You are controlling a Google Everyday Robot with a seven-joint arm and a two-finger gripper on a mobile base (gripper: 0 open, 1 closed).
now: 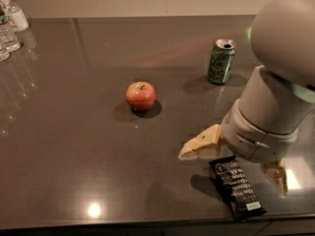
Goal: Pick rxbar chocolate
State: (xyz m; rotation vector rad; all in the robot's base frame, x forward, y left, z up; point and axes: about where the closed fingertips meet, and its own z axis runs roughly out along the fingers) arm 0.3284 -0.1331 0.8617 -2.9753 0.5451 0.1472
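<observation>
The rxbar chocolate (pixel 237 187) is a flat black glossy bar with white lettering, lying on the dark table (pixel 74 146) near the front right edge, its small white label toward the front. My gripper (pixel 231 166) hangs just above the bar's far end, open, with one tan finger (pixel 201 144) to the bar's left and the other finger (pixel 276 176) to its right. The fingers straddle the bar without touching it. The big white arm covers the area behind the bar, toward the back right.
A red apple (pixel 141 96) sits at the table's middle. A green soda can (pixel 221 61) stands behind the gripper at the back right. Clear water bottles (pixel 9 26) stand at the far left back corner. The table's front edge runs just below the bar.
</observation>
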